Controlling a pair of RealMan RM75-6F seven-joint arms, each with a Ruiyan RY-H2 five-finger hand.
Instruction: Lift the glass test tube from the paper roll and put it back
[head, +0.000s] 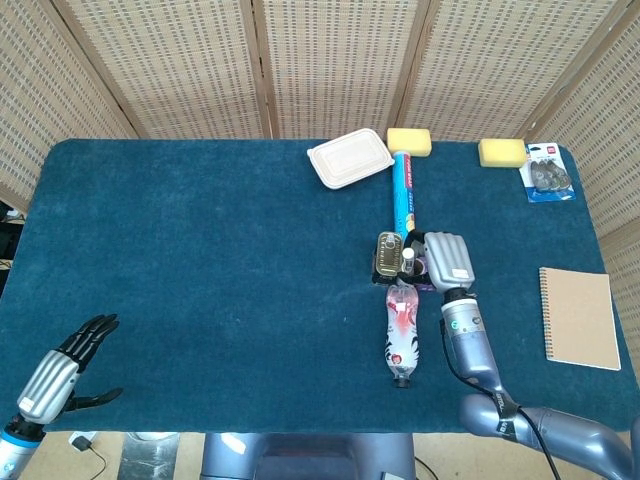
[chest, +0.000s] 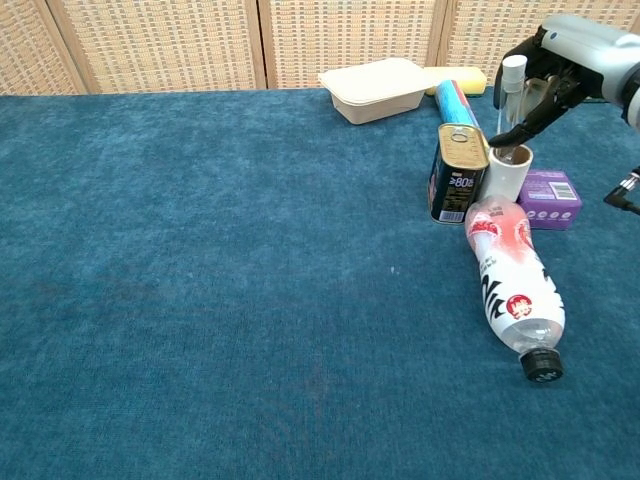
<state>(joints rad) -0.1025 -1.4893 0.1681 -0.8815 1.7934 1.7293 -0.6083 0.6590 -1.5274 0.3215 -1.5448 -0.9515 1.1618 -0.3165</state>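
My right hand (chest: 560, 62) pinches the glass test tube (chest: 507, 100) upright, its base inside the paper roll (chest: 507, 172), keeping it aligned for reseating.

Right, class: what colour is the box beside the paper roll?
Purple box, clearest in the chest view.

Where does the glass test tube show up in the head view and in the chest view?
Head view: glass test tube seen almost end-on, only its white cap clear, between the tin can and the right hand.
Chest view: upright at upper right, held by the right hand, lower end in the paper roll.
Shared landmark: the tin can.
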